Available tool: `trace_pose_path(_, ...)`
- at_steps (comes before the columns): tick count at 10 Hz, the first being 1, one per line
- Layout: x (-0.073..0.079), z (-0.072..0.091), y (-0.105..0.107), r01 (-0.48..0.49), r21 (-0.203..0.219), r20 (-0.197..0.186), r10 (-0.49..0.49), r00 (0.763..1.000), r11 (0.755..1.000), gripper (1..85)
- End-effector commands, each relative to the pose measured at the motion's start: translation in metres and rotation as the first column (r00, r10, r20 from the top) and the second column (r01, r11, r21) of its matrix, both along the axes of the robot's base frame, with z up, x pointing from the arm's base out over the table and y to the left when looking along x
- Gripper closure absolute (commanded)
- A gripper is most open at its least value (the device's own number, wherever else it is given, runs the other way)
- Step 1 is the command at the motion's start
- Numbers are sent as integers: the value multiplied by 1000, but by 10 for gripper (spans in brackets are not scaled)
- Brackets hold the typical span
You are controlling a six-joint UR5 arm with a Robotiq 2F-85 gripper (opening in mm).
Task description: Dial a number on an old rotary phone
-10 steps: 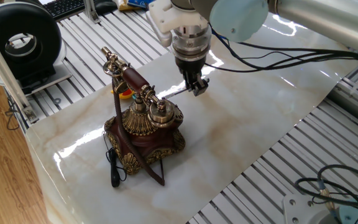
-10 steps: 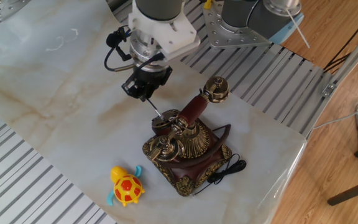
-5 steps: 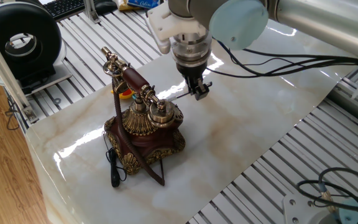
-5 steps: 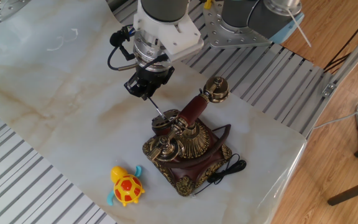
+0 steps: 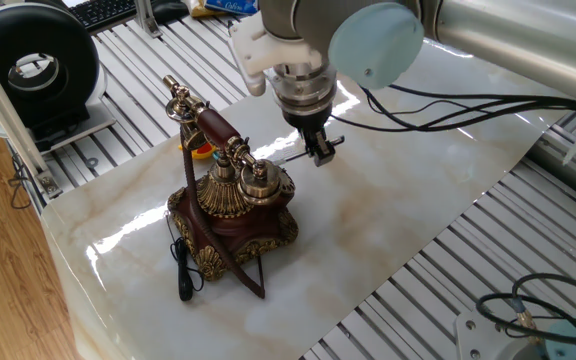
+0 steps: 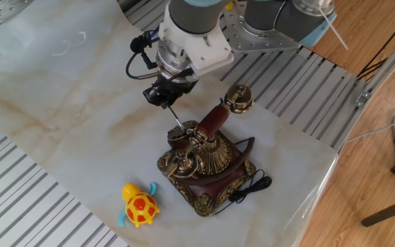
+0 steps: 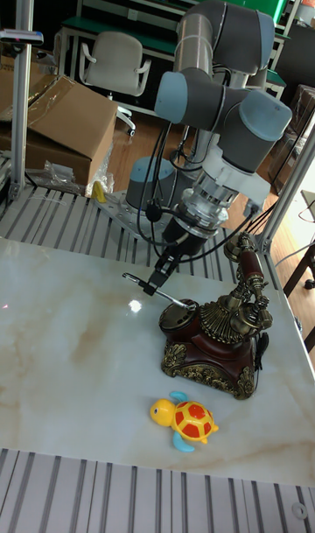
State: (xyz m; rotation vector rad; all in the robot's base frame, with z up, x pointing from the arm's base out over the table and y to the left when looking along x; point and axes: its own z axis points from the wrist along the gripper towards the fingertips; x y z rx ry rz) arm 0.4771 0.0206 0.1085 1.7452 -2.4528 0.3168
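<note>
On marble slab [image 6: 60, 96]: one rotary phone [image 6: 208, 161], one toy turtle [image 6: 140, 206]; gripper [image 6: 164, 96] clamped on one pen [image 7: 159, 292].

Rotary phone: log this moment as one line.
jaws shut on pen | pen tip at rotary phone dial | handset on cradle | toy turtle untouched

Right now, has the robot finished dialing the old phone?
Not yet. Done: the gripper is shut on the pen. In hand: the pen's tip reaches the dial side of the old rotary phone. Left: the dialing itself; how much is turned cannot be seen. The handset sits on its cradle.
</note>
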Motion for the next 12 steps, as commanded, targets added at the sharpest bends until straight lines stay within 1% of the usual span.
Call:
trace_pose_path(1, -7, -1, 9, 11, 20, -23, -11, 1000, 1000, 843)
trace_pose_path(2, -6, -1, 11, 7, 27, -24, -6, 1000, 1000, 843)
trace_pose_path(4, 6, 4, 10, -18, 22, -19, 18, 1000, 1000, 843)
trace_pose_path(5, 11, 9, 9, -23, 34, -23, 24, 999, 999, 843)
trace_pose_path(6, 12, 10, 11, -22, 51, -22, 23, 999, 998, 843)
trace_pose_path(7, 15, 9, 11, -24, 63, -13, 25, 1000, 998, 843)
trace_pose_path(9, 21, 5, 7, -31, 76, -9, 32, 999, 997, 843)
trace_pose_path(12, 18, 9, 5, -25, 67, -16, 26, 1000, 997, 843)
